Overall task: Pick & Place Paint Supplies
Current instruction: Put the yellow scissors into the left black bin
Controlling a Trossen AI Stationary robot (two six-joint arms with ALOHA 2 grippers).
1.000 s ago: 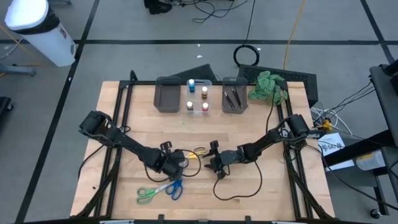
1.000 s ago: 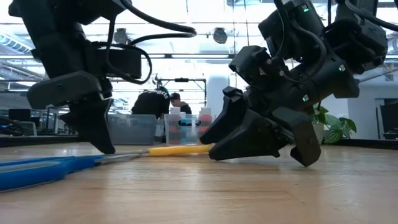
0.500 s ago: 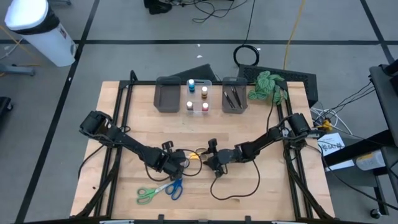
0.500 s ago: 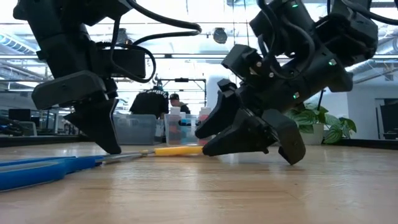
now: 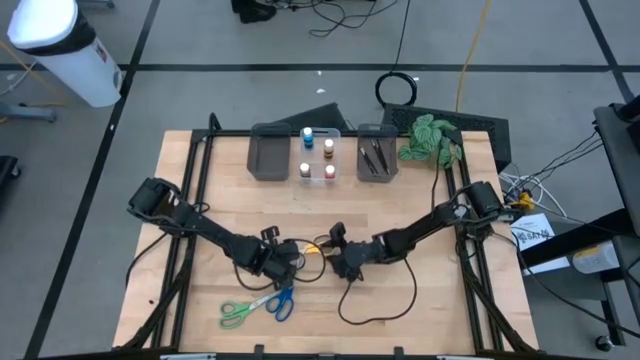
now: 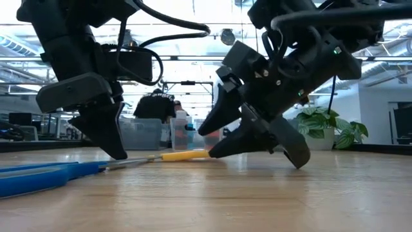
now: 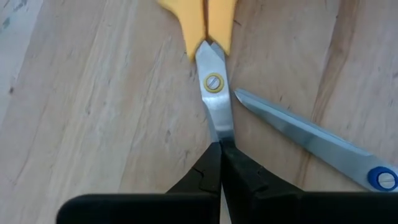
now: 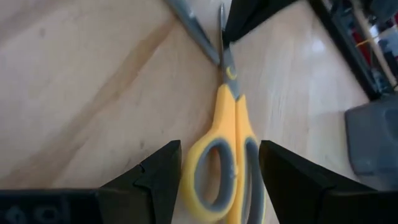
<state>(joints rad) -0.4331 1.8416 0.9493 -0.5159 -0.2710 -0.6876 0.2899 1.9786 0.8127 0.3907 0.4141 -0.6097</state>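
We are looking at the yellow-handled scissors (image 5: 318,245) lying flat on the wooden table (image 5: 440,315), out in the open middle well in front of the grey bins (image 5: 268,155), with both arms converging on them from opposite ends. The scissors' long axis is running roughly along the line between the two grippers: blades pointing toward the left gripper (image 5: 284,260), handle loops pointing toward the right gripper (image 5: 338,262). In the left wrist view the left gripper (image 7: 221,177) is clenched on the steel blades just short of the pivot screw, fingers pressed together with the blade between them. In the right wrist view the right gripper (image 8: 217,171) is spread wide, its two fingers straddling the yellow handles (image 8: 224,165), one on each side, not yet touching as far as we can tell. So the right gripper is the nearer one to the handle end, and we are judging the next move as closing across the loops, square to the long axis. A second scissors' blade (image 7: 298,134), with a blue pivot, is lying just beside the yellow pair's blades; the blue and green scissors (image 5: 258,306) sit nearer the table's front edge.
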